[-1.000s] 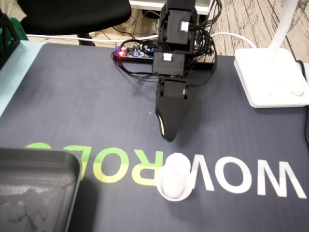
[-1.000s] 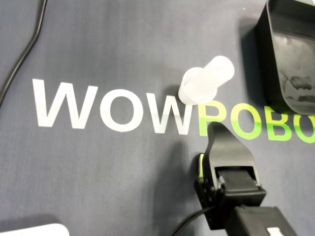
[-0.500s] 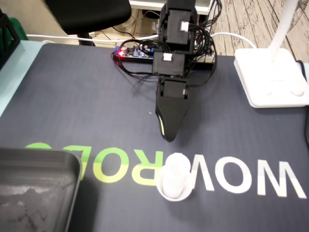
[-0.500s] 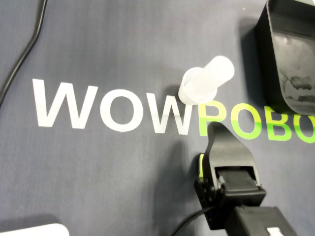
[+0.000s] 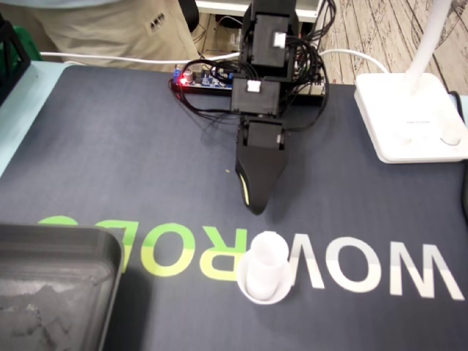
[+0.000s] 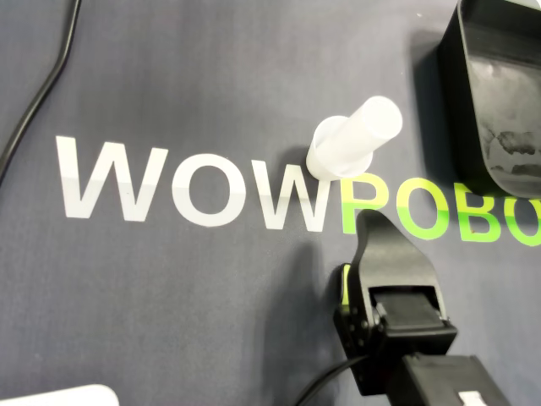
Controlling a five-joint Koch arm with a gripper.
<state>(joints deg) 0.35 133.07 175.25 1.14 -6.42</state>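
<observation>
We see the claw (image 5: 255, 207) pointing down over the dark mat (image 5: 110, 161) that covers the tabletop, holding nothing. Only one black tip shows in both views, with a yellow-green strip along one side, so we cannot tell how far its jaws are parted. The white tube (image 5: 267, 267) stands upright on its wider base, on the mat's lettering, where the white W meets the green R. It sits near the claw's tip but clear of it. In the overhead view the tube (image 6: 355, 145) lies above the claw (image 6: 369, 222), with bare mat between them. A black tray (image 5: 58, 241) sits at the lower left of the fixed view, well apart from the tube, and a white lamp base (image 5: 409, 117) rests at the upper right.
</observation>
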